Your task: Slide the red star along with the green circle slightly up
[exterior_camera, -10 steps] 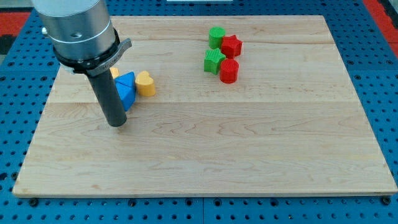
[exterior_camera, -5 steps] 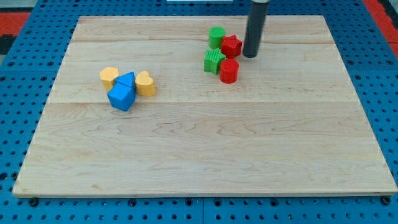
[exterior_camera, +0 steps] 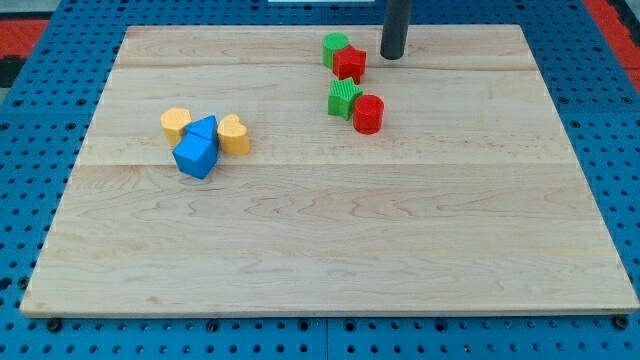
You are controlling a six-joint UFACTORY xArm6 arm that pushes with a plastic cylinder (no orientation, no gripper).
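Note:
The red star (exterior_camera: 349, 64) lies near the view's top, touching the green circle (exterior_camera: 334, 49) at its upper left. My tip (exterior_camera: 392, 56) stands just to the right of the red star, a small gap apart from it. A green star (exterior_camera: 344, 99) and a red cylinder (exterior_camera: 368, 114) sit together just below this pair.
At the view's left is a cluster: a yellow block (exterior_camera: 176, 124), a blue triangle (exterior_camera: 203, 129), a blue cube (exterior_camera: 195, 156) and a yellow heart-like block (exterior_camera: 234, 134). The wooden board (exterior_camera: 320, 250) ends close above the green circle.
The rod went from the board's left to beside the red star. The red star and green circle have shifted up and left, away from the green star and red cylinder.

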